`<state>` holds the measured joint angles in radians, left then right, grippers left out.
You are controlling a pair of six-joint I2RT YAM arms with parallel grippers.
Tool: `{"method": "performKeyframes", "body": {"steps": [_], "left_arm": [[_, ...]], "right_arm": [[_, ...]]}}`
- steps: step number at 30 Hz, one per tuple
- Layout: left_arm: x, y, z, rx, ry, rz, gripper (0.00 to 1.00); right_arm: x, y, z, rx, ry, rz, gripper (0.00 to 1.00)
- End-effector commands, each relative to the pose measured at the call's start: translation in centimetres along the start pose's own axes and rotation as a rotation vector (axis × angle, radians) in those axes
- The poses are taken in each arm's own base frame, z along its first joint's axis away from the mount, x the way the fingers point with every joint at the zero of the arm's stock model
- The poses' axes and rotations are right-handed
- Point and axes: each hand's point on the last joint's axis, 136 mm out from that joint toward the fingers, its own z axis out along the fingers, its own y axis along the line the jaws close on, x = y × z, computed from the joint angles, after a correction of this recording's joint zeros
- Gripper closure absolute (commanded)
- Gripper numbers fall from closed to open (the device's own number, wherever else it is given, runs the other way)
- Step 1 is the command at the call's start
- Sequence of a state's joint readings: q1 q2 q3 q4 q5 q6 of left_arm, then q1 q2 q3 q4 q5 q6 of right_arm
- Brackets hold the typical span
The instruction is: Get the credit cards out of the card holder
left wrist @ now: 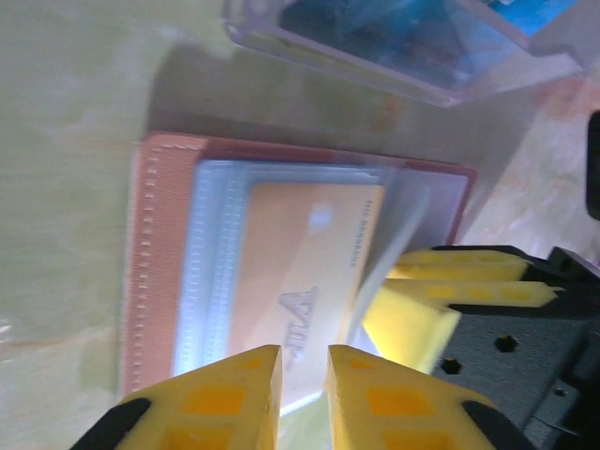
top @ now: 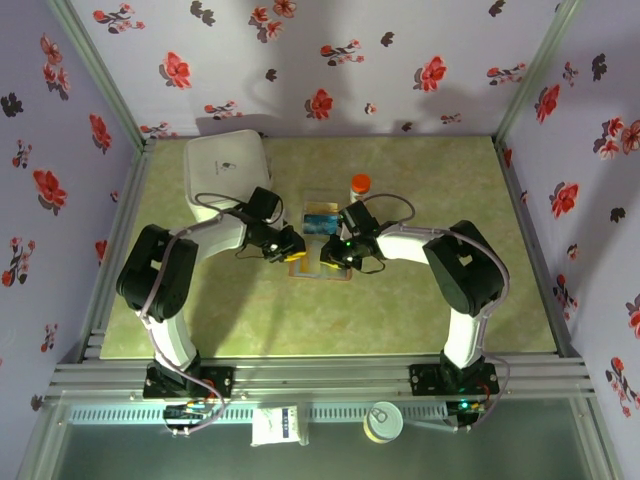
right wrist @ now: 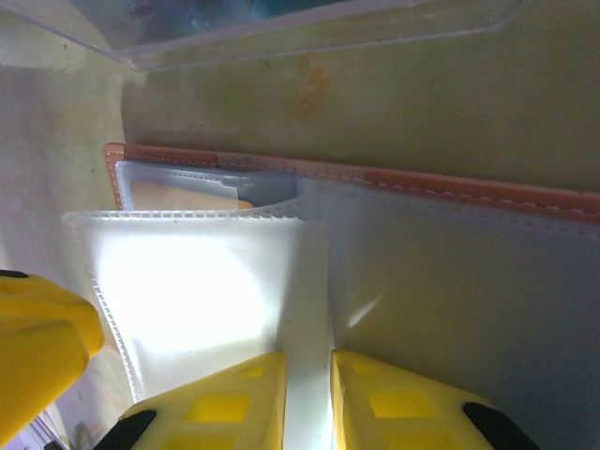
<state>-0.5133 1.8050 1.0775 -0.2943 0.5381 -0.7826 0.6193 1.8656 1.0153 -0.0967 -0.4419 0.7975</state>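
The card holder (top: 303,267) lies open at the table's middle, brown rim (left wrist: 155,262) around clear plastic sleeves. A tan-orange credit card (left wrist: 300,272) sits in a sleeve, and its corner (right wrist: 178,194) peeks out by the rim (right wrist: 422,183). My left gripper (left wrist: 303,352) hovers over that card's near edge, its jaws a narrow gap apart and gripping nothing. My right gripper (right wrist: 307,356) is closed on a raised white sleeve leaf of the holder, and its fingers (left wrist: 469,281) show beside the card. Both grippers (top: 293,247) (top: 333,255) meet over the holder. Teal credit cards (top: 320,214) lie in the clear box.
A clear plastic box (left wrist: 394,47) stands just behind the holder. An orange-capped bottle (top: 360,183) is to its right. A large white square container (top: 228,165) sits at the back left. Floral walls close in the green mat on three sides.
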Motion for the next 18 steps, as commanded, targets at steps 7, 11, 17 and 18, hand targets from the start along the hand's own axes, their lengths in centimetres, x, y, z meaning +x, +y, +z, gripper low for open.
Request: {"method": "performKeyframes", "body": {"steps": [7, 11, 17, 18], "left_arm": [[0.1, -2.5, 1.0, 0.075, 0.027, 0.015, 0.73], [0.4, -2.6, 1.5, 0.075, 0.039, 0.016, 0.73], [0.6, -2.7, 2.0, 0.072, 0.050, 0.016, 0.75], [0.6, -2.7, 2.0, 0.074, 0.049, 0.017, 0.75]], "right_arm": [[0.5, -0.9, -0.5, 0.024, 0.000, 0.029, 0.79], [0.4, -0.9, -0.7, 0.024, -0.004, 0.028, 0.79], [0.5, -0.8, -0.7, 0.019, -0.005, 0.026, 0.79], [0.5, -0.8, -0.7, 0.019, -0.004, 0.027, 0.78]]}}
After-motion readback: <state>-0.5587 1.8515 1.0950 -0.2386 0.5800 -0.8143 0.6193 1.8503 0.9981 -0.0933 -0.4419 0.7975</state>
